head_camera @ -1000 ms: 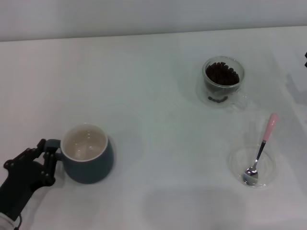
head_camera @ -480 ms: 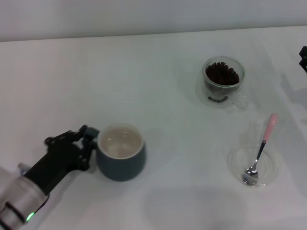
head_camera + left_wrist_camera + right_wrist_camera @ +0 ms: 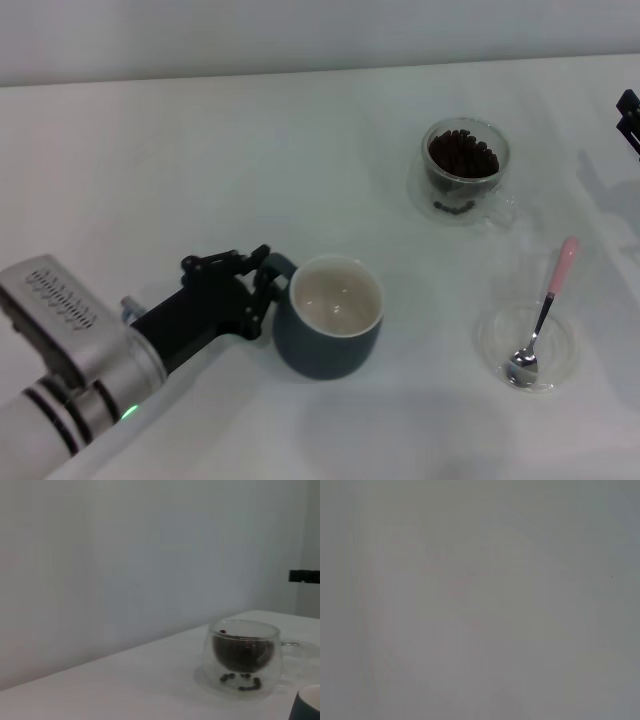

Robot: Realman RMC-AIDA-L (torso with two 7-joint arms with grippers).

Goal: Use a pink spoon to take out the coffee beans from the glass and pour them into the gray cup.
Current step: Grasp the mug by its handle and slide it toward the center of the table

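No text, label, brand, number or sign can be read on anything in these views

1. The head camera looks forward and down from above onto the white table [image 3: 200, 150], taking in the gray cup [image 3: 330, 330], the glass [image 3: 465, 170] and the pink spoon [image 3: 545, 310].
2. The left wrist camera sits low near the tabletop, facing level across it toward the wall; it shares the glass [image 3: 243, 662] with the head view.
3. The right wrist camera shows only a blank pale surface.
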